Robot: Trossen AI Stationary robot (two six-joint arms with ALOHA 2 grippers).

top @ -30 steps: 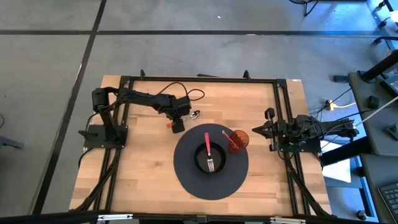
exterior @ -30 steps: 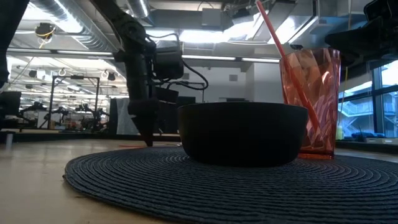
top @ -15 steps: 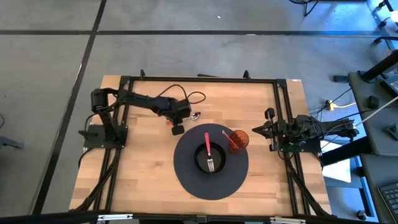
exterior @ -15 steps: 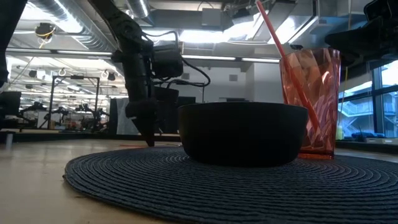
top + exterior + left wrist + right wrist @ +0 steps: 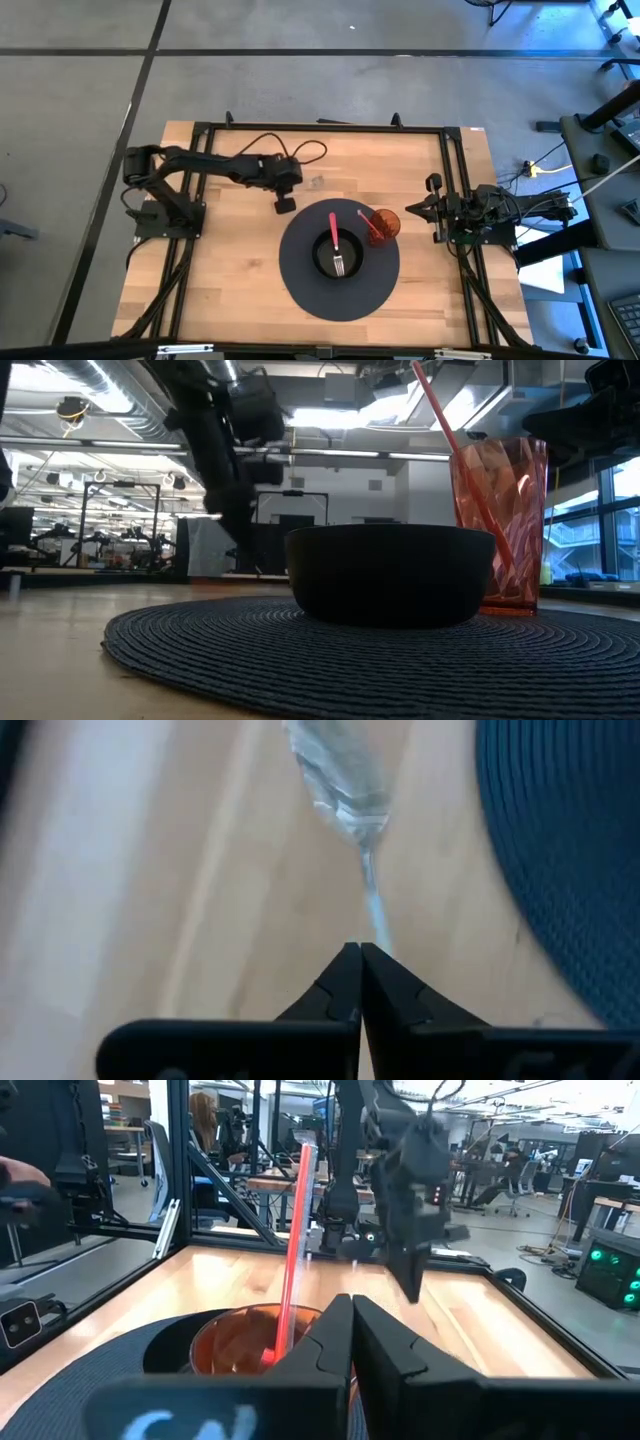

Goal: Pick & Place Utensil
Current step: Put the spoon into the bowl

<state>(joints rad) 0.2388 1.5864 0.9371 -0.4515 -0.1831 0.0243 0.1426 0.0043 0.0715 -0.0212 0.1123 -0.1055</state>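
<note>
From my station I have the left gripper (image 5: 285, 204) raised over the bare wood beside the round mat (image 5: 300, 285), on the far-left side of it, and its jaws are pressed together on the thin handle end of a metal spoon (image 5: 345, 795). In the left wrist view the spoon runs straight out from the fingertips, handle at the pinch and bowl at the far end, so its long axis lines up with the gripper's own reach. From above, the spoon is only a faint pale glint over the counter (image 5: 420, 170) near the wrist, so I cannot say how high it hangs. The dark bowl (image 5: 337, 258) sits in the middle of the mat with a pink-handled fork (image 5: 335, 243) already lying in it, and the orange tumbler (image 5: 381, 226) with its straw stands just beside the bowl on the right. The bowl lies toward the mat's centre from my left gripper, and the left arm is plainly the nearer one. The right gripper (image 5: 349, 1342) waits at the counter's right edge with its jaws pressed together, holding nothing.
</note>
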